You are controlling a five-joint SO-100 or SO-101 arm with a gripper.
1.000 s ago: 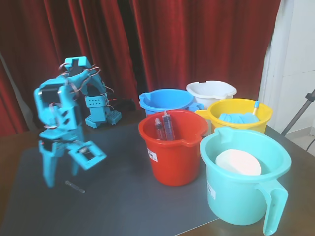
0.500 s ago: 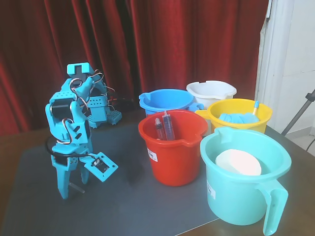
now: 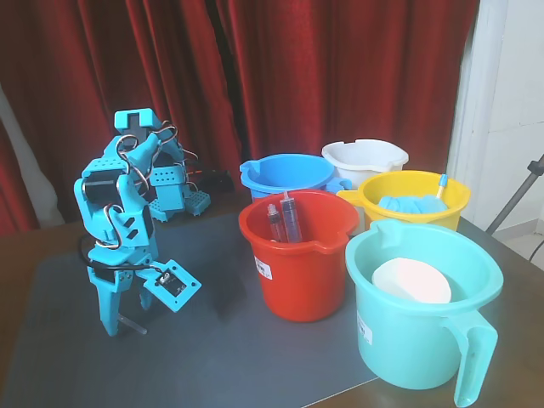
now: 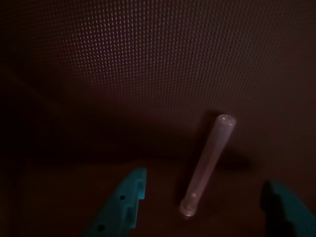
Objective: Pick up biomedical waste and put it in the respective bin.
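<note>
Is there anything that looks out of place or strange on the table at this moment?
One thing: a small clear tube lies loose on the dark mat, outside every bucket. The open hand straddles it in the wrist view. The red bucket holds two syringes standing upright. Nothing looks spilled or broken.

Arm (image 3: 119,212) is showing turquoise printed plastic throughout, black servo blocks inset at joints. Thin red and black cables are looping near the top. Gripper (image 4: 202,210) fingers (image 4: 123,207) are showing small round holes.
</note>
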